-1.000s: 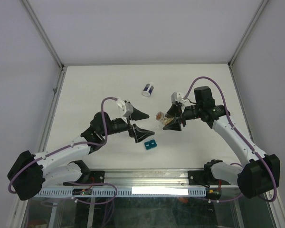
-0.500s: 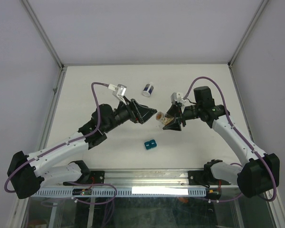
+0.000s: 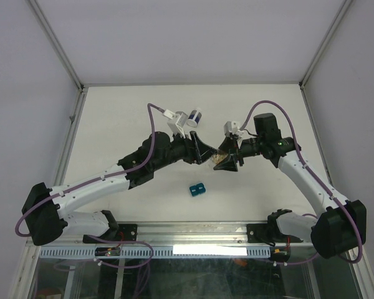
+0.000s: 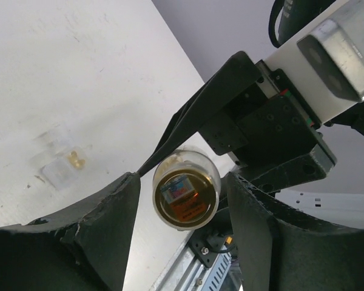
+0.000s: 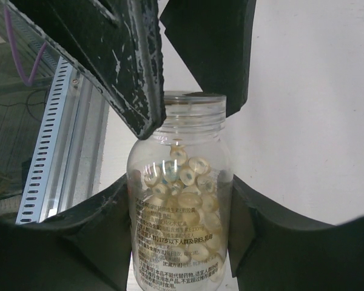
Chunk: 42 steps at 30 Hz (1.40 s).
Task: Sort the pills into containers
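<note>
Currently pills (image 5: pixel 183 182) sit in a clear bottle (image 3: pixel 215 157) over mid-table, right gripper (image 3: pixel 227 156) clamped on its body. Left gripper (image 4: pixel 185 182) fingers are apart, straddling the bottle's top with slim gaps. One tiny clear cup (image 4: pixel 57 160) sits on the table (image 3: pixel 124 118).

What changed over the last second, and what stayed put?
The left gripper swung from beside the teal block up and right in the overhead view to the pill bottle. Its jaws narrowed around the cap; slim gaps show, so no grip yet. The right gripper kept holding the bottle in place. The teal block and white jar did not move.
</note>
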Each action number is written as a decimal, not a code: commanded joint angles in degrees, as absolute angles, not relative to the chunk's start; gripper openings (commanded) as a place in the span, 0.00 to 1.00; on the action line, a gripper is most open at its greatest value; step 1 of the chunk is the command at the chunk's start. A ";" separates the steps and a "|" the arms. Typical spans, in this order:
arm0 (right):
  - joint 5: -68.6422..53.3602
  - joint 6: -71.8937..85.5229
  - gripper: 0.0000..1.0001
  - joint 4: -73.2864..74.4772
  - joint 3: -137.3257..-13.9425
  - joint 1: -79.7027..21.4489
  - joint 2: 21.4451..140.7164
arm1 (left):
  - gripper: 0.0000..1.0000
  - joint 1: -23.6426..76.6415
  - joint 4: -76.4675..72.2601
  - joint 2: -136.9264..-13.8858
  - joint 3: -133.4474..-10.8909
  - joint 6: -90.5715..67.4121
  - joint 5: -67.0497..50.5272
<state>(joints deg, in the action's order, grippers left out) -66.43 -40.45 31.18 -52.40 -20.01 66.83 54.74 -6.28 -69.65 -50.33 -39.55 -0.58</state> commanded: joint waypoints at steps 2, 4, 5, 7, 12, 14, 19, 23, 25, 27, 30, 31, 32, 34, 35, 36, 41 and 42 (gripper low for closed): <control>-67.65 -41.13 0.00 30.23 -55.02 -19.78 66.49 | 0.57 55.63 -6.88 -70.72 -54.37 -37.84 -2.06; -67.67 -41.11 0.00 30.23 -55.08 -19.78 66.49 | 0.53 55.72 -6.67 -70.95 -54.63 -37.75 -2.68; -67.66 -41.06 0.00 30.23 -55.08 -19.78 66.53 | 0.51 55.72 -6.58 -71.01 -54.62 -37.79 -2.91; -67.68 -41.05 0.00 30.23 -55.02 -19.78 66.59 | 0.49 55.72 -6.29 -70.94 -54.75 -37.71 -3.43; -67.62 -41.04 0.00 30.21 -55.07 -19.78 66.55 | 0.45 55.72 -5.76 -70.37 -54.32 -37.63 -3.94; -67.65 -41.02 0.00 30.21 -55.12 -19.78 66.68 | 0.38 55.72 -5.79 -70.21 -54.14 -37.53 -4.53; -67.73 -40.95 0.00 30.23 -55.14 -19.78 66.69 | 0.22 55.70 -6.47 -70.93 -54.01 -36.37 -8.66; -67.94 -40.82 0.00 30.21 -55.25 -19.78 66.61 | 0.22 55.64 -11.84 -71.81 -51.88 -34.20 -14.94; -68.08 -40.70 0.00 30.23 -55.26 -19.78 66.62 | 0.24 55.59 -13.98 -72.23 -50.80 -33.85 -16.46; -68.24 -40.62 0.00 30.23 -55.32 -19.79 66.54 | 0.26 55.55 -15.38 -72.59 -50.11 -34.40 -17.02; -68.38 -40.60 0.00 30.19 -55.35 -19.69 66.49 | 0.29 55.55 -17.24 -72.84 -49.35 -35.75 -17.05; -68.38 -40.53 0.00 30.23 -55.35 -19.64 66.53 | 0.29 55.55 -17.92 -72.81 -48.95 -36.00 -17.18; -68.48 -40.47 0.00 30.23 -55.35 -19.61 66.53 | 0.29 55.55 -18.65 -72.79 -48.64 -36.13 -17.29; -68.85 -40.43 0.00 30.16 -55.37 -19.51 66.37 | 0.26 55.55 -21.04 -72.64 -47.57 -35.38 -18.32; -69.09 -40.31 0.00 30.22 -55.29 -19.45 66.41 | 0.25 55.55 -23.01 -72.42 -46.78 -34.05 -19.08; -69.43 -40.29 0.00 30.23 -55.28 -19.43 66.43 | 0.24 55.58 -25.37 -72.16 -45.22 -32.38 -20.18; -71.09 -41.08 0.00 30.39 -54.96 -19.42 66.27 | 0.24 55.55 -34.79 -73.02 -42.05 -19.38 -31.75; -71.31 -41.27 0.00 30.49 -54.95 -19.42 66.25 | 0.24 55.55 -35.60 -73.75 -42.20 -16.00 -35.08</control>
<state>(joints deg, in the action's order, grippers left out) -68.64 -40.56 36.36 -52.40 -19.51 66.96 53.49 -25.58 -72.44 -43.07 -27.38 -15.44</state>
